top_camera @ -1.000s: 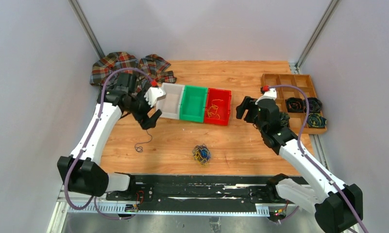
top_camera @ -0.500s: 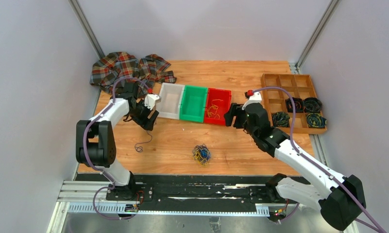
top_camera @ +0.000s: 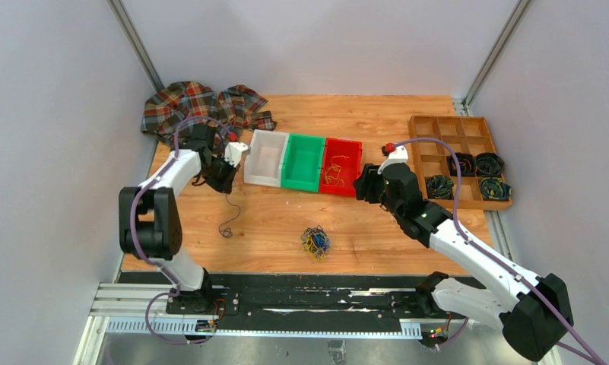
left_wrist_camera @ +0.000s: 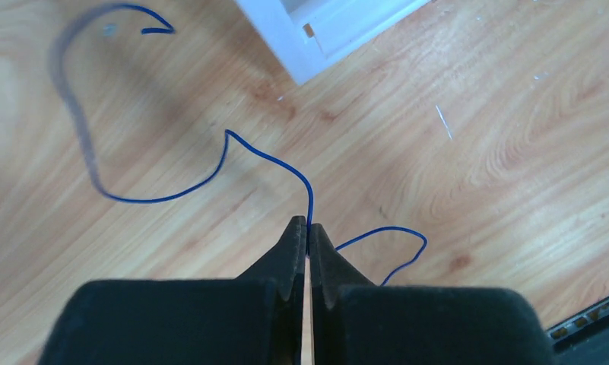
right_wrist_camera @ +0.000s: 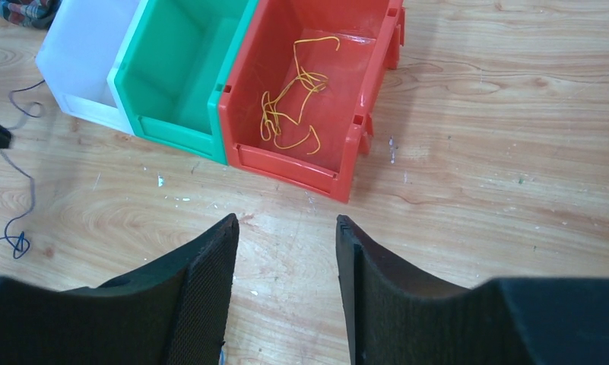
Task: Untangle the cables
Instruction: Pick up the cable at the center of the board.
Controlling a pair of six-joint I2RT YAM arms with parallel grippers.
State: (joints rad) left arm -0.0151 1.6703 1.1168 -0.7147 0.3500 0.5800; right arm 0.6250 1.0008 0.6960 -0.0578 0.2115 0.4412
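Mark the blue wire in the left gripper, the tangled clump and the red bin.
blue wire [left_wrist_camera: 267, 156], left wrist view, its upper bend.
tangled clump [top_camera: 315, 242], top view, its middle.
red bin [right_wrist_camera: 290, 169], right wrist view, its front wall.

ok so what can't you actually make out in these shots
Left wrist view: the blue wire blurs toward its far end, upper left.
Top external view: the cables are too small to trace single loops.
Right wrist view: the white bin is cut off by the top edge.
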